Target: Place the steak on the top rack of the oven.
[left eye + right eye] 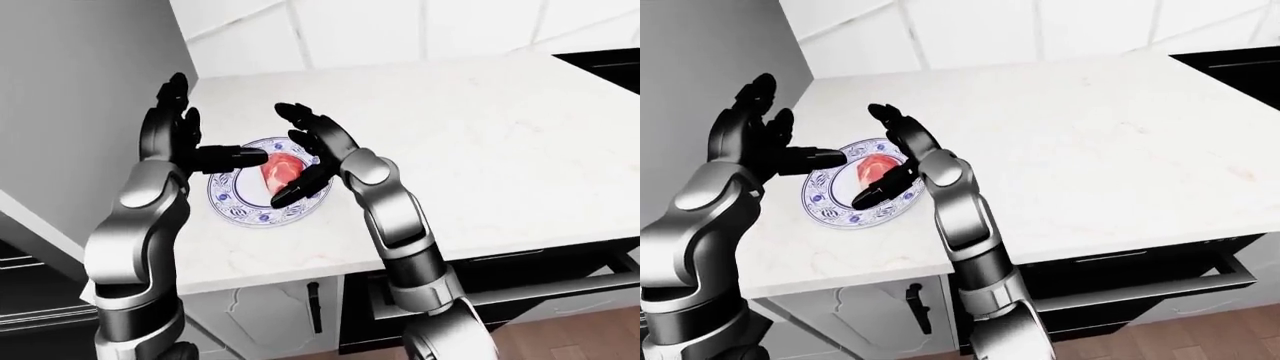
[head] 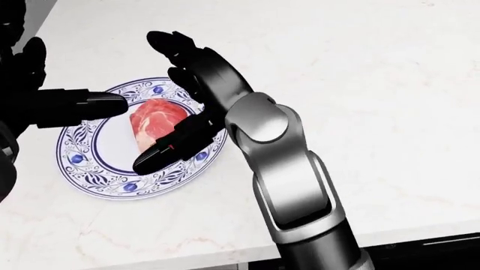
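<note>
Red raw marbled steak [image 2: 156,126] lying on a round white plate with a blue floral rim [image 2: 90,169], on the white marble countertop [image 2: 360,84]. Right three-finger black hand [image 2: 180,101] spread wide, unclenched, at the steak's 3 o'clock in the head view, thumb slanting across the meat's lower edge. Left black hand [image 1: 180,139] likewise released, at 9 o'clock, one finger reaching over the plate rim toward the steak. Nothing gripped by either. Dark oven drawer front [image 1: 1140,277] below the counter edge.
</note>
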Robot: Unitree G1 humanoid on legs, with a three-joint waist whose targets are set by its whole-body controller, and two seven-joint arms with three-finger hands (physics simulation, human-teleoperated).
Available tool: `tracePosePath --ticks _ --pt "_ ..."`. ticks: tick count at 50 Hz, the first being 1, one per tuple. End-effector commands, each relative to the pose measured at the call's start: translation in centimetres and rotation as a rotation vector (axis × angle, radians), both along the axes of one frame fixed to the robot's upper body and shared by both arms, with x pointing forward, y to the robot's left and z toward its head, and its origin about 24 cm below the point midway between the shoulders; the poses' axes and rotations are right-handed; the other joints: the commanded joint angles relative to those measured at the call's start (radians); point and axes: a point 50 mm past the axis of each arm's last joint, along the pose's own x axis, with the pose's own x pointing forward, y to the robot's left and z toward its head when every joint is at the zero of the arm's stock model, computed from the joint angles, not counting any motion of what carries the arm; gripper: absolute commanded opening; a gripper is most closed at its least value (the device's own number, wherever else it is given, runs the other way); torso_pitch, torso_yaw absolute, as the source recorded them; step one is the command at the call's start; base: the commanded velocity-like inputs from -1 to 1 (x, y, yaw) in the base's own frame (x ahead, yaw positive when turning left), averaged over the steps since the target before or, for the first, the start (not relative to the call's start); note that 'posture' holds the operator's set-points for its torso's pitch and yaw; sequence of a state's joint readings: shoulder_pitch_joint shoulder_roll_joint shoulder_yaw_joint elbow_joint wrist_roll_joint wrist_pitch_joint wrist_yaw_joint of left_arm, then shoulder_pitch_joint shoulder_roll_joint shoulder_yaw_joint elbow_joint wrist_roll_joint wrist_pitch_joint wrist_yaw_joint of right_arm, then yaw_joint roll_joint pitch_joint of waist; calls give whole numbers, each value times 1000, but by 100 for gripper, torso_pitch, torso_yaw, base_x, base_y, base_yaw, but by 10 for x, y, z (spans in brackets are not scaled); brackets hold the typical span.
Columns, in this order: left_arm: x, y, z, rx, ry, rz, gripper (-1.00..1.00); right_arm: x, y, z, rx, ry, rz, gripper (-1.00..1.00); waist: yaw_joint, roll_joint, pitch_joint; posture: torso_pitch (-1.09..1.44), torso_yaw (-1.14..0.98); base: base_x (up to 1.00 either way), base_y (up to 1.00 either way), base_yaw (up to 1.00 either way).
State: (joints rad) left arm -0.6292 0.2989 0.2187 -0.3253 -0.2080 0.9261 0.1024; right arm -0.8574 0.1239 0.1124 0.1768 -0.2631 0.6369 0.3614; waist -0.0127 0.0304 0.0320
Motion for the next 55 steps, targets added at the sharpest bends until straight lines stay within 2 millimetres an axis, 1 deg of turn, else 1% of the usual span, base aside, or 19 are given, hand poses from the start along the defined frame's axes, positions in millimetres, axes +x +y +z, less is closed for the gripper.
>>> tracePosePath --ticks 1,8,13,15,24,29,43,50,55 --pt "-4 0 19 12 -93 6 100 -3 4 22 24 -101 17 78 0 6 -28 0 0 0 0 0" --pt "-5 1 18 11 -93 5 100 -2 7 17 11 -102 15 70 0 6 -28 0 0 0 0 0" --pt "-6 1 18 11 -93 7 100 0 8 15 4 -107 11 72 -1 7 -28 0 0 0 0 0" --pt "-6 0 17 10 -92 6 100 0 9 14 -3 -110 10 69 -1 7 -28 0 0 0 0 0" --pt "-6 0 16 10 -91 5 100 3 10 13 -16 -118 4 73 0 7 -28 0 0 0 0 0" --pt "-6 0 17 11 -91 4 100 4 10 12 -25 -119 3 66 0 7 -30 0 0 0 0 0" --pt "-5 -1 18 10 -92 2 100 4 12 8 -50 -127 2 66 1 7 -30 0 0 0 0 0" --pt "-4 -1 17 10 -91 4 100 4 13 2 -75 -142 -6 64 1 7 -30 0 0 0 0 0" --pt "-3 -1 16 9 -91 2 100 6 13 3 -83 -156 -15 62 1 7 -31 0 0 0 0 0"
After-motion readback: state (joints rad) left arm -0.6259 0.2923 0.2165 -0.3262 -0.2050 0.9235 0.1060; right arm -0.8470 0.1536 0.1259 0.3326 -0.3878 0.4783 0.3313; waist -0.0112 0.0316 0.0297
